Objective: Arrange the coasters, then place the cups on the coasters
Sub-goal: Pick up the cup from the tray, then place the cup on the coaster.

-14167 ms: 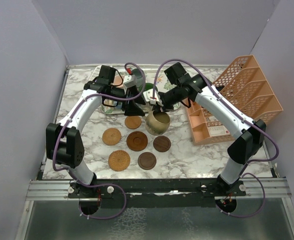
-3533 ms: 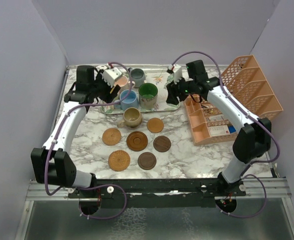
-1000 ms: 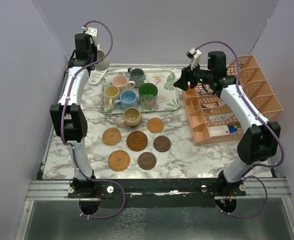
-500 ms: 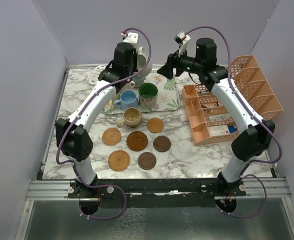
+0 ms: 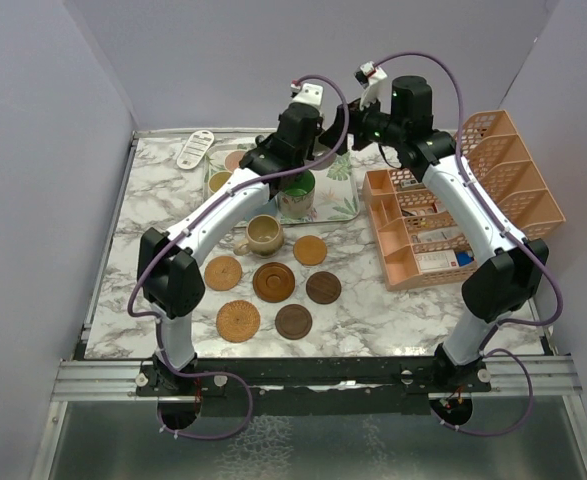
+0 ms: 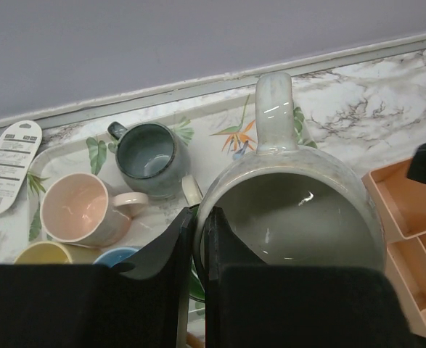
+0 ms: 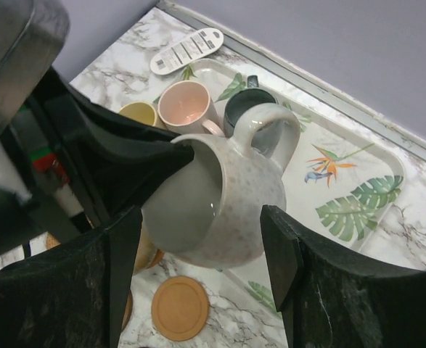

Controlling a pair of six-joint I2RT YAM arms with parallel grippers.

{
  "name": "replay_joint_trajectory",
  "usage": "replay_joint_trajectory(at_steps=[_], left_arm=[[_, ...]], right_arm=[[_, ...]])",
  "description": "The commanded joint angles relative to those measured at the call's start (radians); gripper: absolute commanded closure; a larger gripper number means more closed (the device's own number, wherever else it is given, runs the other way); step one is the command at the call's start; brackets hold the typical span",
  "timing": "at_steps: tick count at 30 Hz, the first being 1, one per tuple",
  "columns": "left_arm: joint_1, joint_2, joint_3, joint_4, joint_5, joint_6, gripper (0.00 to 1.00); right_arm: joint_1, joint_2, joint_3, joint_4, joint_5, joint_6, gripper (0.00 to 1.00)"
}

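My left gripper (image 6: pixel 198 221) is shut on the rim of a cream-white cup (image 6: pixel 292 210), held tilted in the air above the leaf-patterned tray (image 7: pixel 358 188). My right gripper (image 7: pixel 202 246) is open, one finger on either side of that cup's body (image 7: pixel 231 196), apart from it. On the tray stand a pink cup (image 6: pixel 75 210), a grey-blue cup (image 6: pixel 146 156), a yellow cup (image 6: pixel 42 254), a light blue one (image 6: pixel 115 255) and a green-lined one (image 5: pixel 296 190). A tan cup (image 5: pixel 263 234) sits in front of the tray. Several round coasters (image 5: pixel 273 281) lie on the marble, one (image 7: pixel 178 307) below the held cup.
An orange mesh file rack (image 5: pixel 473 195) stands at the right, close to the right arm. A white tag (image 5: pixel 195 148) lies at the back left. Grey walls close in the back and both sides.
The left arm has swung from the back left to over the tray with the cream-white cup. The right gripper has moved left to meet it and its jaws have widened.
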Motion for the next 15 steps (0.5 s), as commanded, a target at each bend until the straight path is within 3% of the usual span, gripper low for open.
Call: replay_joint_trajectory(at_steps=[1, 9, 15], left_arm=[[-0.048, -0.005, 0.092, 0.078, -0.153, -0.013, 1.00], [-0.086, 0.016, 0.107, 0.077, -0.222, -0.001, 1.00], [-0.101, 0.011, 0.085, 0.085, -0.243, 0.003, 1.00]], right_arm=[[0.008, 0.039, 0.021, -0.052, 0.105, 0.006, 0.33], [0.021, 0.067, -0.008, -0.077, 0.278, -0.039, 0.39], [0.021, 0.086, -0.019, -0.078, 0.327, -0.064, 0.51]])
